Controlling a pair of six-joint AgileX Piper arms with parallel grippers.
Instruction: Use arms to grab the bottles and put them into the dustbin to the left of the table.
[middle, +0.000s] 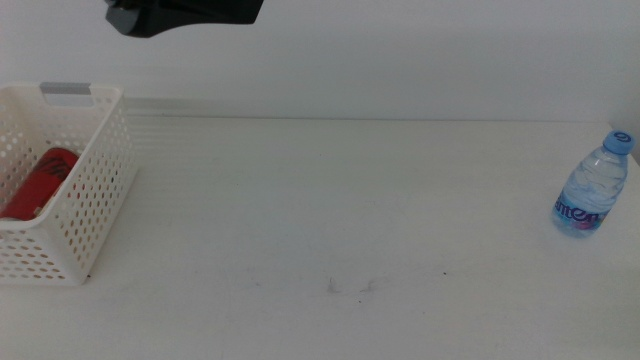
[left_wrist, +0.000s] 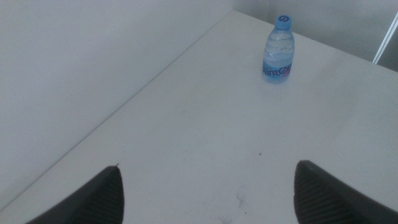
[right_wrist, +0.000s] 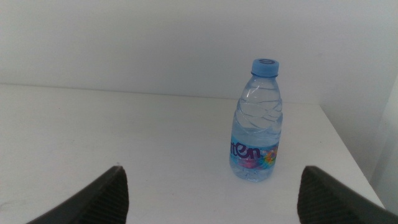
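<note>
A small clear water bottle with a blue cap (middle: 594, 184) stands upright at the table's right edge. It also shows in the left wrist view (left_wrist: 278, 50) and the right wrist view (right_wrist: 257, 123). The red can (middle: 42, 180) lies inside the white perforated dustbin (middle: 95, 190) at the left. The yellow-liquid bottle is out of view. My left gripper (left_wrist: 208, 169) is open and empty, far from the water bottle across the table. My right gripper (right_wrist: 212, 173) is open and empty, facing the water bottle a short way in front of it, not touching.
A black part of an arm (middle: 185, 15) hangs at the top left of the middle view, above and behind the dustbin. The white table (middle: 330, 200) shows faint scuff marks near its front middle. A wall runs along the far edge.
</note>
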